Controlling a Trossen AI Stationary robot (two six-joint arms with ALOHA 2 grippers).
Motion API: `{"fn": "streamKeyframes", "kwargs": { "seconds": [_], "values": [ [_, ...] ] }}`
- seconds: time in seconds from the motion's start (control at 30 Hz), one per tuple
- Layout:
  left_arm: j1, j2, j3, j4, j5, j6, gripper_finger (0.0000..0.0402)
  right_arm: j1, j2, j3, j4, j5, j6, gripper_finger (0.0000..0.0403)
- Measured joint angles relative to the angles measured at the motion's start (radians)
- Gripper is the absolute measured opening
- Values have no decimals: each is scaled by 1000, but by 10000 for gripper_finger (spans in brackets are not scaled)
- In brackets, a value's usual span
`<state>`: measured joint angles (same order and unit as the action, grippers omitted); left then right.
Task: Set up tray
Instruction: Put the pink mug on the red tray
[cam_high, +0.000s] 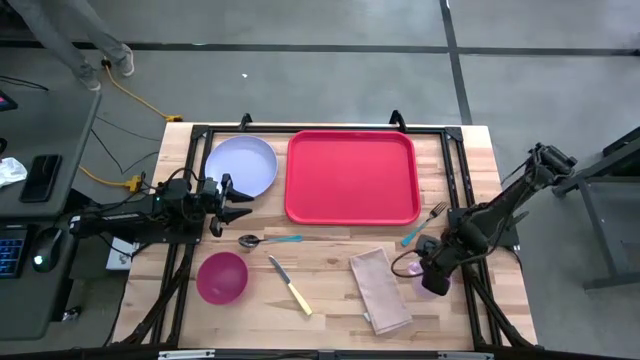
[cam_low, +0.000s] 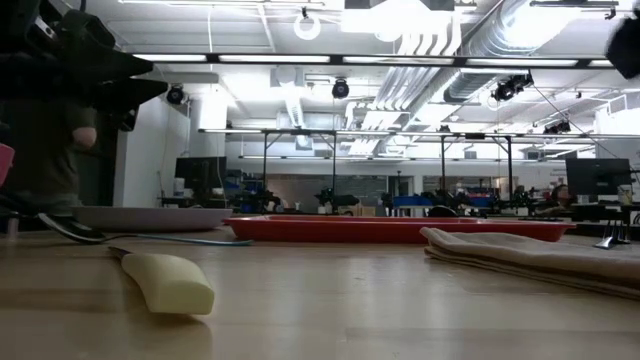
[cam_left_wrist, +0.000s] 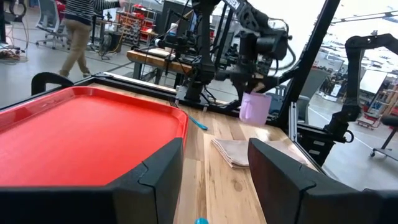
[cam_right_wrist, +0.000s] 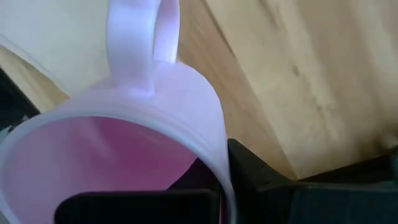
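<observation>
Cup-gripping right end effector (cam_high: 436, 272) beside tray (cam_high: 352, 176)

The wooden table (cam_high: 330, 300) carries the tray (cam_high: 352, 177) (red), plate (cam_high: 241, 165), bowl (cam_high: 221, 277), napkin (cam_high: 380, 290), and cutlery.

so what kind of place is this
Probably a robotics lab or workshop in an open industrial hall: exposed ducts and strip lights overhead, rows of workbenches behind, and a wooden table on a concrete floor flanked by arms.

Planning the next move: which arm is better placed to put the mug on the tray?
Right, probably. The right gripper is already shut on the mug, while the left gripper hangs open by the plate, across the tray.
</observation>
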<state>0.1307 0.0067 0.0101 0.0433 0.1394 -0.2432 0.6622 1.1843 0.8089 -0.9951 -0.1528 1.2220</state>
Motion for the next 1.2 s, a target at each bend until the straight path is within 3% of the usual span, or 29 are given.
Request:
{"fn": "streamKeyframes", "kwargs": {
  "seconds": [0.53,0.9,1.2],
  "values": [
    [0,0,0,0,-4,0,211,-320,0,370,-337,84,-381,0],
    [0,0,0,0,-4,0,211,-478,8,395,-349,102,-559,0],
    [0,0,0,8,-3,0,211,-608,52,395,-212,81,-733,0]
  ]
}}
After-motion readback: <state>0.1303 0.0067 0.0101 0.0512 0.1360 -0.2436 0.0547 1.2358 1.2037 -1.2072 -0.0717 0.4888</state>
